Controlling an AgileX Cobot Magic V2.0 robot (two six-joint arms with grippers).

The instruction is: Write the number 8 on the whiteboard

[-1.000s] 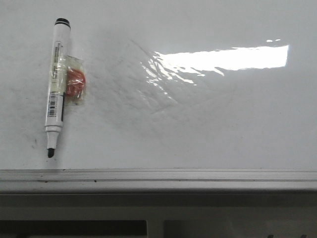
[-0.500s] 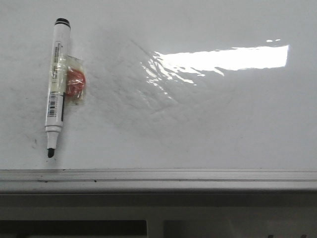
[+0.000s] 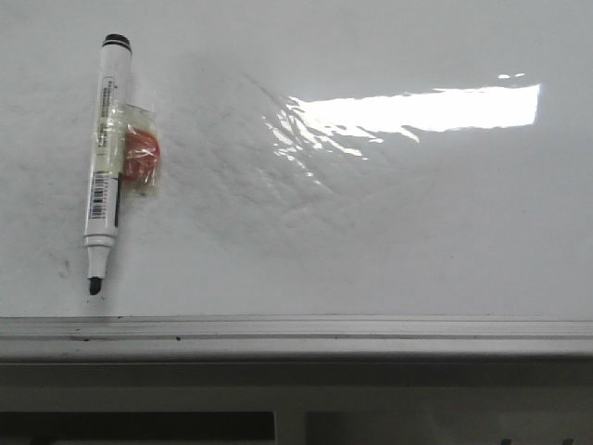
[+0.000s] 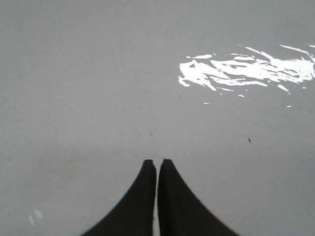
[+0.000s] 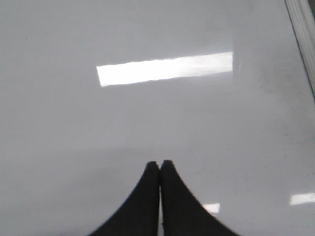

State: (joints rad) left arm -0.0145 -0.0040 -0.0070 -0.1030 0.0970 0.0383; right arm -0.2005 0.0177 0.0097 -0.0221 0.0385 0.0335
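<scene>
The whiteboard (image 3: 371,241) fills nearly the whole front view: a glossy white sheet lying flat, marked with faint grey erased smudges and crinkled reflections, with a bright rectangular glare (image 3: 417,108) toward its far right part. Its grey metal frame (image 3: 296,334) runs along the near edge, and below that lies a dark band where little can be made out. No written 8 shows on the board in any view; only smudges and tiny specks appear. A marker (image 3: 104,162) lies on the board well to the left of the glare, uncapped, its black tip (image 3: 94,286) pointing toward the frame and stopping just short of it, its black-ringed end pointing away. A strip of clear tape wraps its barrel and holds a small orange lump (image 3: 142,156) against the side facing the glare. Neither arm appears in the front view. In the left wrist view the left claw (image 4: 157,164) hangs over bare board with its black fingers (image 4: 140,196) pressed together, holding nothing, a ragged glare patch beyond it. In the right wrist view the right claw (image 5: 160,164) is likewise closed and empty over bare board, with the frame at that picture's corner.
</scene>
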